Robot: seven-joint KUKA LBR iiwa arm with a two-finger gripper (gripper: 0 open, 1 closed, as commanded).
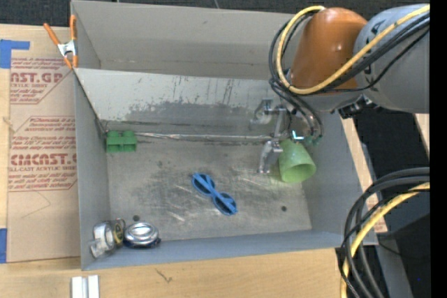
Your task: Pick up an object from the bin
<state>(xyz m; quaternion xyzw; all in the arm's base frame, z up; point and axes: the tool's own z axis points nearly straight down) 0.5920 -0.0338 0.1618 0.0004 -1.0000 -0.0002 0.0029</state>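
Camera view: green cup (pixel 296 162), mouth down-frame.

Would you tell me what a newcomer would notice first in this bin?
The orange-capped arm at the right, its pincer beside a light green cup. Then the blue figure-eight piece in the middle, a green block at the left wall and a crushed can in the near-left corner.
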